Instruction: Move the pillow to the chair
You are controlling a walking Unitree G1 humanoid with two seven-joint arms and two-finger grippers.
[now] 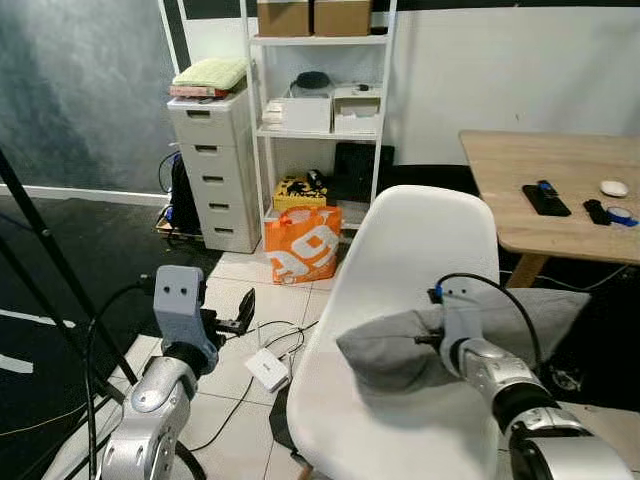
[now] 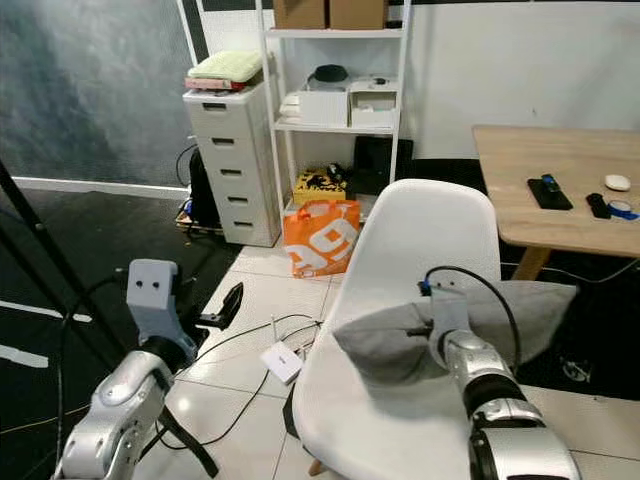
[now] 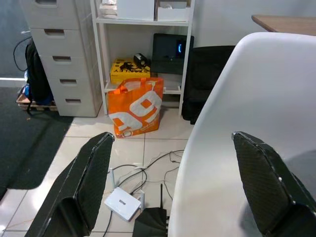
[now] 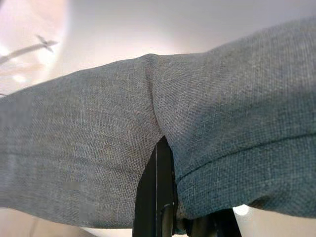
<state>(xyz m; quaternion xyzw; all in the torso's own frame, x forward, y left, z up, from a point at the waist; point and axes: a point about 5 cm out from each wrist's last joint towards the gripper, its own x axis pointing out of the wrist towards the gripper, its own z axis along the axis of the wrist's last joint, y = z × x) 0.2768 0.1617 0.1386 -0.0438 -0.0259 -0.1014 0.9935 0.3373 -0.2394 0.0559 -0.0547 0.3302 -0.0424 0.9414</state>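
A grey pillow (image 1: 390, 345) hangs well above the seat of the white chair (image 1: 420, 240), stretching off past the chair's right side. My right gripper (image 1: 432, 340) is shut on the pillow's near edge. In the right wrist view its black fingers (image 4: 158, 197) pinch a fold of the grey fabric (image 4: 98, 148). To the left of the chair, my left gripper (image 1: 240, 312) is held above the tiled floor. It is open with nothing between its fingers (image 3: 94, 173), and the chair's back (image 3: 237, 98) lies just ahead of it.
An orange bag (image 1: 302, 243) leans against a white shelf unit (image 1: 320, 130), beside white drawers (image 1: 215, 170). A white box (image 1: 268, 368) and cables lie on the floor left of the chair. A wooden table (image 1: 560, 190) stands at the right; black tripod legs (image 1: 50, 260) cross the left.
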